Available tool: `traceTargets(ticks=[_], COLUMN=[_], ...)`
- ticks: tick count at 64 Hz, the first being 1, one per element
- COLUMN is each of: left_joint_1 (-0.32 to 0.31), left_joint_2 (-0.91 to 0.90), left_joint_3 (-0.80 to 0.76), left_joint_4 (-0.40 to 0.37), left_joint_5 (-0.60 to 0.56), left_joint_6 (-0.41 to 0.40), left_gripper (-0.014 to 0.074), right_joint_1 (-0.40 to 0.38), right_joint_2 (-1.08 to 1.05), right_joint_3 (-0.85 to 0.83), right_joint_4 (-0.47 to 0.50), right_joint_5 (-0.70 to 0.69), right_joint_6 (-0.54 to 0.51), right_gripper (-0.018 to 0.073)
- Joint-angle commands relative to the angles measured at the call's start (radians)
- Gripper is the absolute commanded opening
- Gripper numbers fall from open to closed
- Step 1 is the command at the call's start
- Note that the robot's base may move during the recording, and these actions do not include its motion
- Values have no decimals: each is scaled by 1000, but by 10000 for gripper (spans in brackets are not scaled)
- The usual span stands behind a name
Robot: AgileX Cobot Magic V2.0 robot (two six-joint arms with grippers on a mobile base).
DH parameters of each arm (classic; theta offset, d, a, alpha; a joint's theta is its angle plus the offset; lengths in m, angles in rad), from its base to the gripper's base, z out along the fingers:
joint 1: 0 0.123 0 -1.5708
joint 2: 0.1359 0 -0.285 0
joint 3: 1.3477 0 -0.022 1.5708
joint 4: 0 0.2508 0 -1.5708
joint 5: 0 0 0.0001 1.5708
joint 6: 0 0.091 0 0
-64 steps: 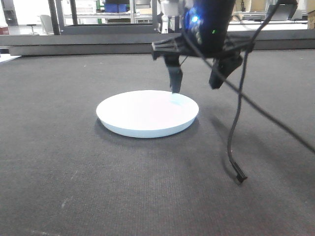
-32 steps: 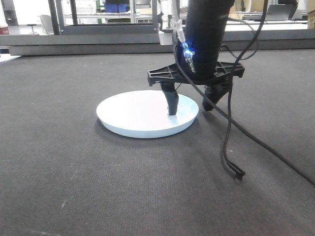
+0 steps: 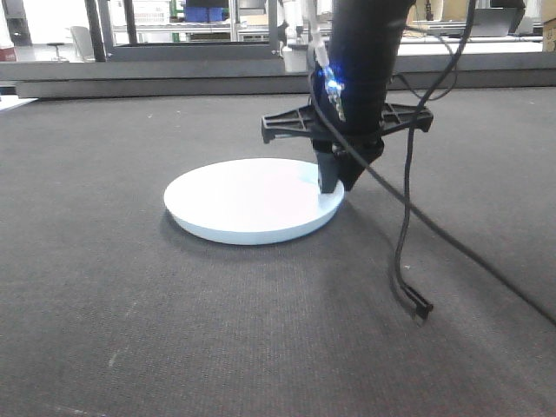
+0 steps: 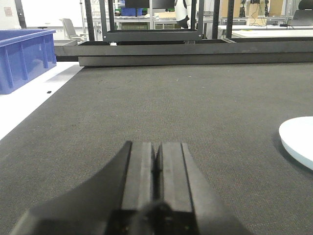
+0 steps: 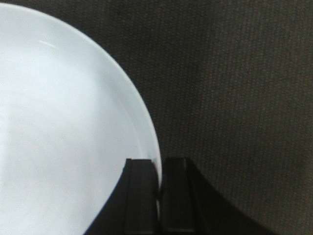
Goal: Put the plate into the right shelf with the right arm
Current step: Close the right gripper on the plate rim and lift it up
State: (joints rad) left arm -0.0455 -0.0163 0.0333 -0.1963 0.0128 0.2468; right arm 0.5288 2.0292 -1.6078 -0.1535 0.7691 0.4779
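The white round plate lies flat on the dark grey mat. My right gripper stands over its right rim, pointing down, with its fingers closed on the rim. In the right wrist view the plate fills the left side and the right gripper pinches its edge between one finger inside and one outside. My left gripper is shut and empty, well above the mat; the plate's edge shows at its far right. The right shelf is out of view.
A loose black cable hangs from the right arm and ends on the mat right of the plate. A blue bin stands at the far left. Dark metal frames line the back edge of the mat.
My right gripper has come down and closed on the plate's right rim. The plate has shifted slightly to the left.
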Motion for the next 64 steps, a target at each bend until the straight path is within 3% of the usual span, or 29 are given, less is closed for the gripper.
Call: traceTargets(ticks=[1, 17, 40, 64], left_joint_1=[-6, -6, -6, -6], left_joint_2=[-12, -12, -12, -12], left_joint_3=[8, 8, 8, 8], left_joint_4=[-2, -2, -2, -2], left_joint_5=[-87, -87, -87, -87], left_joint_6=[-2, -2, -2, -2], left_gripper=[-47, -47, -47, -47], right_joint_1=[-2, -15, -22, -20], right_joint_2=[-120, -367, -802, -1247], right_joint_3=[-13, 235, 626, 754], right_joint_4=[1, 34, 26, -89], right_joint_5=[-30, -176, -400, -418], right_joint_6=[-36, -153, -241, -241], right_gripper=[51, 51, 51, 51])
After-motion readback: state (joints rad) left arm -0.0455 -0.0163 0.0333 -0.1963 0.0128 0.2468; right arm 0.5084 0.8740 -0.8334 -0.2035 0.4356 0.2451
